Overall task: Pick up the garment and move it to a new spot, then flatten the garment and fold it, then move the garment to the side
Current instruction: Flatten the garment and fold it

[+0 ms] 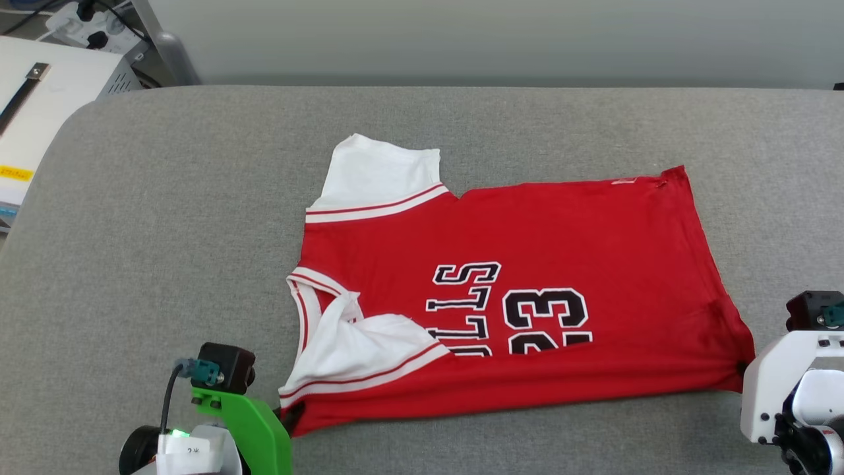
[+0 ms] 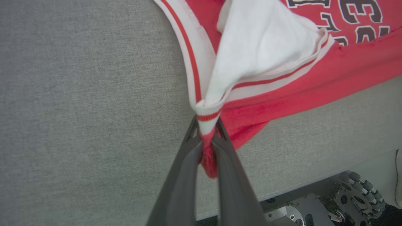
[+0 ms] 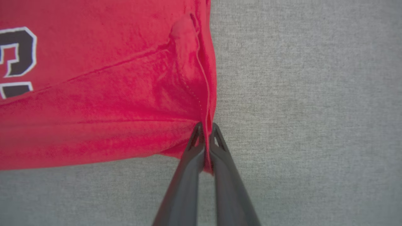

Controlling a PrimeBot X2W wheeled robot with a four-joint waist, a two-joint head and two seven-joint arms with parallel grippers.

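The shirt point(image 1: 514, 290) sits mid-frame on the grey surface point(image 1: 165, 231), bottom edge doubled over. The left tool point(image 2: 207, 125) is clamped on the trim corner at lower left, the right tool point(image 3: 206, 128) pinched on the hem corner at lower right. Thin floppy knit, weightless I'd guess, so corners and seams are where to grab.

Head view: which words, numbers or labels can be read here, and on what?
"LLS": black, sideways on the garment; the rest is folded under.
"23": beside it on the garment, partly folded under.
Yellow label on the white box: too small to read.
White tag at the bottom edge: blurred.
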